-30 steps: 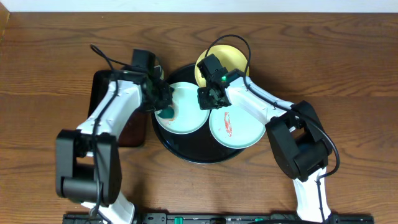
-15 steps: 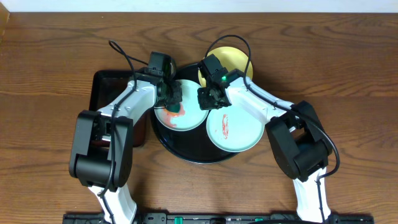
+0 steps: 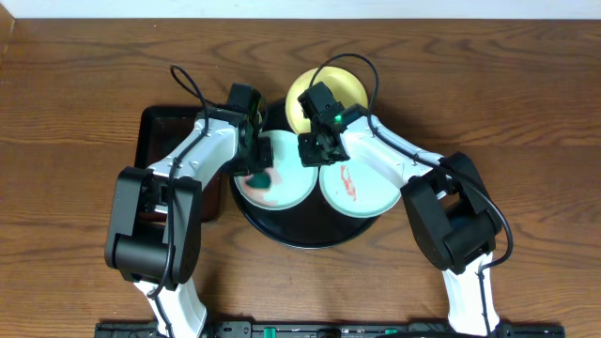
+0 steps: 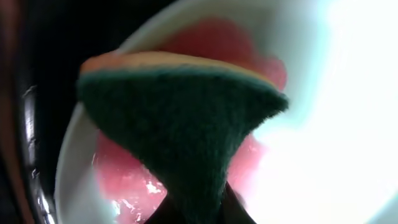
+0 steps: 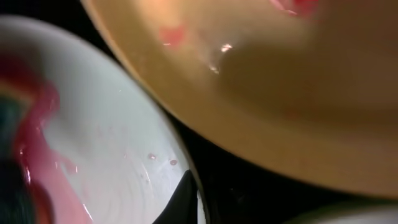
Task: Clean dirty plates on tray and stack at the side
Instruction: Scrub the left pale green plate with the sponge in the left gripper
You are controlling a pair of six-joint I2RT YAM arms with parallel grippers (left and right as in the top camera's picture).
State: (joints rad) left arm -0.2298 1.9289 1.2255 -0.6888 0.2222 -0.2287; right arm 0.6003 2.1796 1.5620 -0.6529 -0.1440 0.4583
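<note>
Overhead, the black tray is seen carrying all three plates: one aqua plate on its left half, a second aqua plate on its right half, and the yellow plate lapping over the far rim. A green sponge is clamped in the left gripper and laid on the first aqua plate, amid a wet red smear. The right gripper is set at that plate's right edge; whether it is closed on the rim cannot be told.

If the plate is not braced, it is likely to be shoved across the glossy tray into its neighbours by the wiping strokes. The red could also be spread around rather than lifted.

Being round, the plates have no long axis; each lies flat, face up. The sponge is held by one corner, with its broad edge pointed away from the fingers.
</note>
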